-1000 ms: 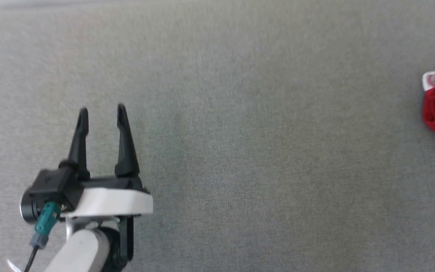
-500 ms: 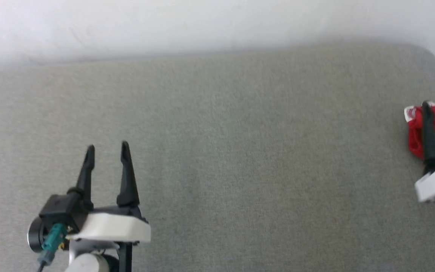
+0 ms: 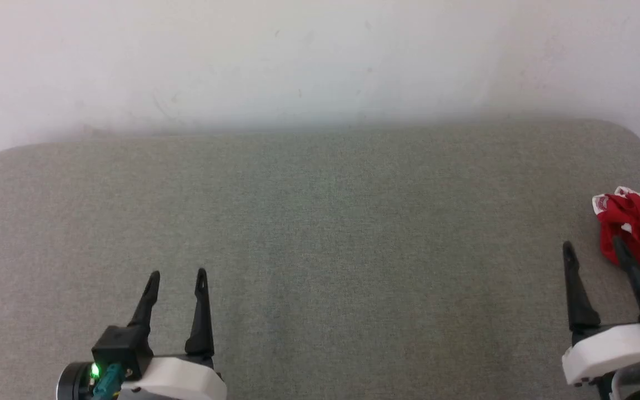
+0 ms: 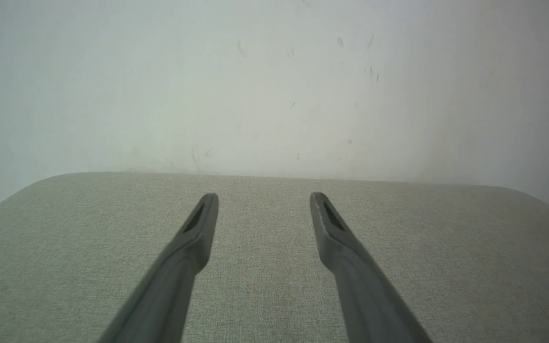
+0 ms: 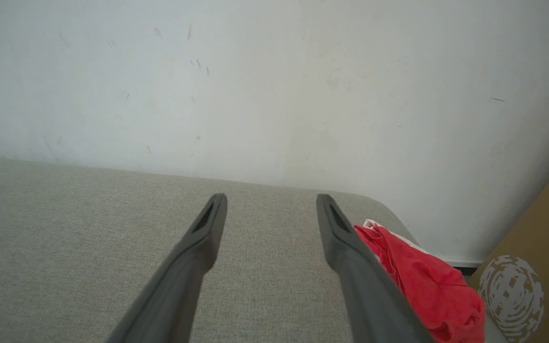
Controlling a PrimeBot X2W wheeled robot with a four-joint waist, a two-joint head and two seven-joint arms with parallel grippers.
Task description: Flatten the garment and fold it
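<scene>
The garment [image 3: 639, 228] lies crumpled in a red heap with white trim at the far right edge of the table [image 3: 320, 222], near its rounded back corner. The table is covered in grey cloth and stands against a white wall [image 3: 320, 55].

The right gripper [image 3: 592, 243] hangs over the table at the lower right of the head view, its two fingers spread apart with nothing between them. Its outer finger [image 3: 628, 266] overlaps the near edge of the garment in that view. In the right wrist view the same finger runs along the left side of the red cloth [image 5: 427, 281], and it may be touching it, though the angle does not settle that. A brown board with a pale round print [image 5: 513, 290], perhaps a box, stands beyond the table's right edge.

The left gripper [image 3: 178, 273] is at the lower left, well apart from the garment. Its fingers are parted too and hold nothing, pointing toward the wall over bare cloth. A green light [image 3: 95, 369] glows on its wrist.
</scene>
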